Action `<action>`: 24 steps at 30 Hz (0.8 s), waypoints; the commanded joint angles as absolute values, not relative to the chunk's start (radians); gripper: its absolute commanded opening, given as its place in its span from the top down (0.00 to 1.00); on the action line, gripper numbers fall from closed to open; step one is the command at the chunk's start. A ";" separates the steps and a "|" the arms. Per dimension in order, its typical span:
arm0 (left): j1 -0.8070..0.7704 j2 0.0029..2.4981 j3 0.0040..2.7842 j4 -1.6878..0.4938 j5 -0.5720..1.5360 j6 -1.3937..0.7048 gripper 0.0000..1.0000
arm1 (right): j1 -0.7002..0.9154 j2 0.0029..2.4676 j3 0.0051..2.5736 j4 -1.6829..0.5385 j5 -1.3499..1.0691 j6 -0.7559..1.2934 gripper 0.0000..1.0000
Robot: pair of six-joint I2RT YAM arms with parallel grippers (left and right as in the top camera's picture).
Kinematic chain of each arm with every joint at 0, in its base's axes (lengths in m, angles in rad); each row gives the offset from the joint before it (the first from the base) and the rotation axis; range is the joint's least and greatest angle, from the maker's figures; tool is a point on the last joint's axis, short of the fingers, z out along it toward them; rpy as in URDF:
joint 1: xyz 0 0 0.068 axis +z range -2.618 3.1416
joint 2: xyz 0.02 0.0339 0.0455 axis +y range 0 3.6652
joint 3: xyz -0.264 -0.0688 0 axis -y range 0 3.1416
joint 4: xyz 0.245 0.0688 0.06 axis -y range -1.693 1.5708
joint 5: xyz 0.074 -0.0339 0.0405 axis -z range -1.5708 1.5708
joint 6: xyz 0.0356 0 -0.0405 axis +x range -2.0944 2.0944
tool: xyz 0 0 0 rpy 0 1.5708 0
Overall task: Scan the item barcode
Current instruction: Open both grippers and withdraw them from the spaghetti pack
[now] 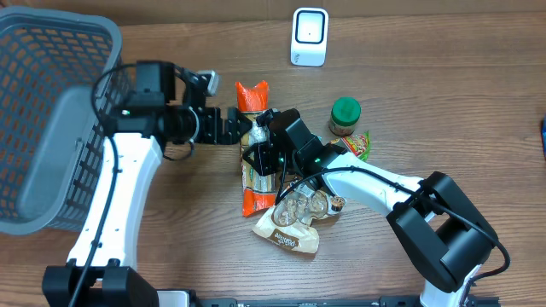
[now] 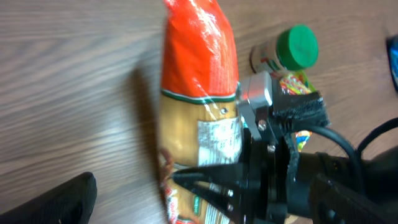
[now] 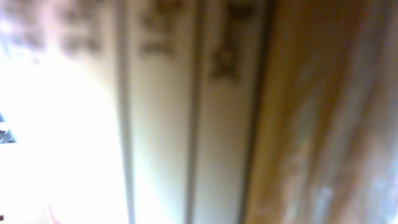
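An orange-and-yellow snack bag (image 1: 252, 101) is held up lengthwise above the middle of the table. It runs down the middle of the left wrist view, where the bag (image 2: 196, 68) shows a white printed label (image 2: 217, 140) and dark stripes like a barcode at the bottom edge. My right gripper (image 1: 259, 159) is shut on the bag's middle, its black fingers (image 2: 208, 180) crossing the yellow part. The right wrist view is only a blurred close-up of the packaging. My left gripper (image 1: 232, 125) stands open just left of the bag's upper half, holding nothing. The white scanner (image 1: 309, 37) stands at the back.
A grey basket (image 1: 51, 119) fills the far left. A green-lidded jar (image 1: 345, 115) and a colourful packet (image 1: 360, 143) sit right of the bag. A clear pack of cookies (image 1: 294, 223) lies under the right arm near the front.
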State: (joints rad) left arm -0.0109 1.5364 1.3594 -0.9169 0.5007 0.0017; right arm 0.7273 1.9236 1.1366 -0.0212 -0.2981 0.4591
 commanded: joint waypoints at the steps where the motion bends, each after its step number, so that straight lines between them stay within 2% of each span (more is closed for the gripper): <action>1: 0.008 1.495 1.445 -0.973 0.407 0.004 0.00 | 0.728 1.916 1.159 0.004 -0.289 0.442 0.92; 3: 0.008 1.481 1.468 -1.015 0.347 0.005 0.00 | 0.728 1.916 1.159 0.004 -0.289 0.442 0.90; 4: 0.008 1.473 1.471 -1.028 0.323 0.004 0.00 | 0.728 1.916 1.159 0.004 -0.289 0.442 0.85; 5: 0.008 1.463 1.471 -1.036 0.311 0.004 0.00 | 0.728 1.916 1.159 0.003 -0.289 0.442 0.69; 6: 0.008 1.456 1.471 -1.042 0.310 0.008 0.00 | 0.728 1.916 1.159 0.003 -0.289 0.442 0.36; 7: 0.008 1.449 1.471 -1.045 0.312 0.012 0.00 | 0.728 1.916 1.159 0.003 -0.289 0.442 0.18; 8: 0.008 1.444 1.471 -1.047 0.311 0.012 0.00 | 0.728 1.916 1.159 0.003 -0.289 0.442 0.04; 9: 0.008 1.442 1.471 -1.047 0.311 0.012 0.00 | 0.728 1.916 1.159 0.004 -0.289 0.442 0.00; 19: 0.008 1.441 1.471 -1.066 0.310 0.015 0.00 | 0.724 1.870 1.159 -0.002 -0.289 0.438 0.00; 24: 0.008 1.441 1.471 -1.087 0.294 0.015 0.00 | 0.692 1.772 1.159 -0.087 -0.221 0.439 0.00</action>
